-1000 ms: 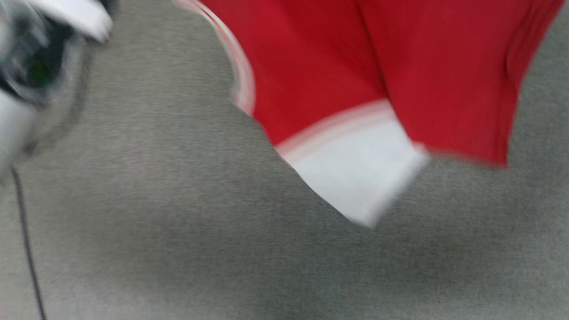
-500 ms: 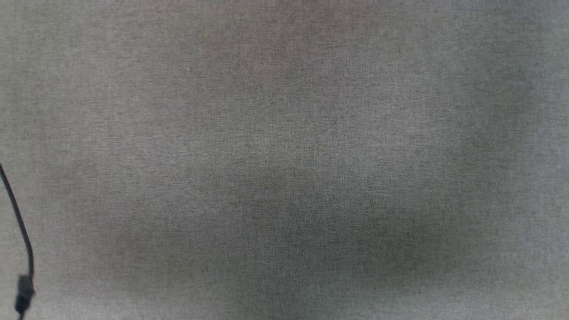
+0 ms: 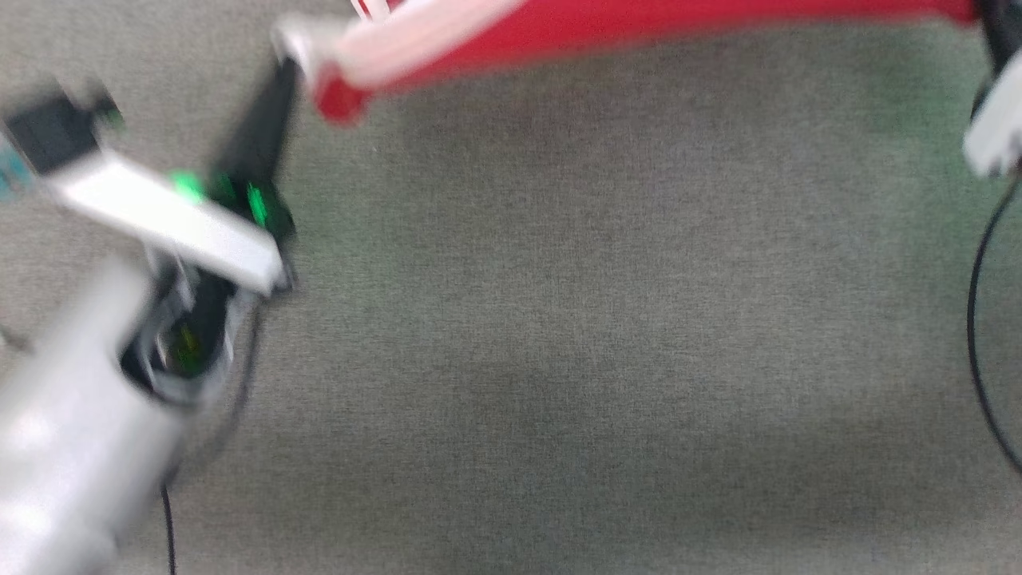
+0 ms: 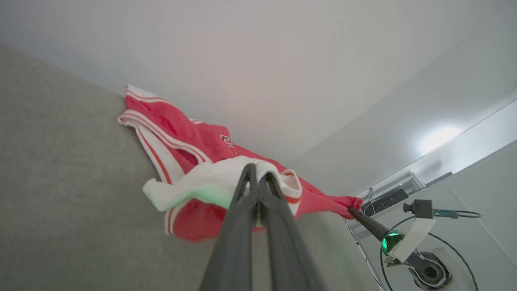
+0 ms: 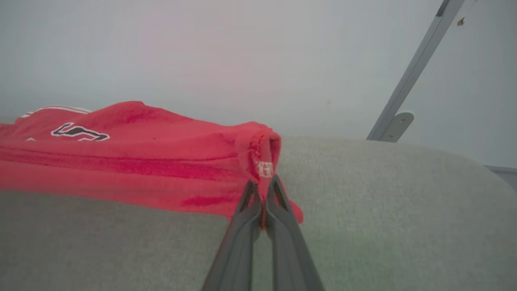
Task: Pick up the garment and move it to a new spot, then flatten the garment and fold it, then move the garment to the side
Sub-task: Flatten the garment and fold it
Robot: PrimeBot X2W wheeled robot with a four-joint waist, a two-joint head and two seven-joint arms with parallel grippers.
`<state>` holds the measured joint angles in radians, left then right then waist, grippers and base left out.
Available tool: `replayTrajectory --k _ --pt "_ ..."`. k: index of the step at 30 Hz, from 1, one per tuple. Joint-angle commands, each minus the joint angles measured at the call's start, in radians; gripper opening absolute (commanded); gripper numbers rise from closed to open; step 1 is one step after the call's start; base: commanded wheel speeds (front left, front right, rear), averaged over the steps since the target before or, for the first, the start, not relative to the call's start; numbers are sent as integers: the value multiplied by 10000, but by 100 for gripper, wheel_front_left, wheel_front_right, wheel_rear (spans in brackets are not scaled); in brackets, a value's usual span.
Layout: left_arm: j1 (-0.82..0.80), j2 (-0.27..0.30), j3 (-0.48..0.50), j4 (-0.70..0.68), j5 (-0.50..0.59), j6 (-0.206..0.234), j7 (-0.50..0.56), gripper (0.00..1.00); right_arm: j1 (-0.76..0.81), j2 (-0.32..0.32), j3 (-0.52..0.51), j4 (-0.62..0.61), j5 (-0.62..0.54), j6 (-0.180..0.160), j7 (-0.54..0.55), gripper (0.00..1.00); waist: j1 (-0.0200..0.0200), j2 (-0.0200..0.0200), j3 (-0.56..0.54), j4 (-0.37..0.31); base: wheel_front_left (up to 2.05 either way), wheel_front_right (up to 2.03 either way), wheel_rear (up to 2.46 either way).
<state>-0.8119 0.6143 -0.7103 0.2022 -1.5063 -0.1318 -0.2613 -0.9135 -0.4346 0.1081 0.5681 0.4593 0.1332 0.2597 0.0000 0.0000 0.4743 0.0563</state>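
Observation:
The garment (image 3: 655,24) is a red jersey with white lining and striped trim, stretched between both grippers just above a grey fabric surface (image 3: 559,319). My left gripper (image 4: 257,174) is shut on its white-lined edge; in the blurred head view it (image 3: 286,73) reaches up from the lower left. My right gripper (image 5: 262,186) is shut on a bunched red corner, and its tip (image 4: 350,209) holds the garment's far end in the left wrist view. Black white-outlined letters (image 5: 78,131) lie on the red cloth (image 5: 121,161).
A black cable (image 3: 974,319) loops at the right edge of the grey surface and another (image 3: 168,527) runs at the lower left. A pale wall rises behind, with a metal bracket (image 5: 398,121). Dark equipment (image 4: 387,198) sits beyond the surface's end.
My arms have moved the garment. A second ago the garment hung across the upper picture, then bare grey surface showed; now the garment is taut along the top and the left arm is in view.

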Motion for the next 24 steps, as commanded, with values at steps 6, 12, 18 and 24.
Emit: replayTrajectory --k 6,12,18,24 --pt "3137 308 -51 -1830 506 29 -46 0 3861 -642 -639 -2535 1071 -47 1135 0 0 0 -822 115 0 0 0" --pt "4998 1099 -456 -3320 619 27 -37 0 7055 -509 -1751 -5127 1307 -37 2568 0 0 0 -1320 176 0 0 0" --pt "6766 1747 -174 -4459 835 27 -38 0 9482 245 -2889 -7588 1060 -36 3856 0 0 0 -1432 179 0 0 0" --pt "7112 2222 38 -5065 1221 27 -37 0 10297 901 -3631 -9191 842 -36 4639 0 0 0 -1387 192 0 0 0"
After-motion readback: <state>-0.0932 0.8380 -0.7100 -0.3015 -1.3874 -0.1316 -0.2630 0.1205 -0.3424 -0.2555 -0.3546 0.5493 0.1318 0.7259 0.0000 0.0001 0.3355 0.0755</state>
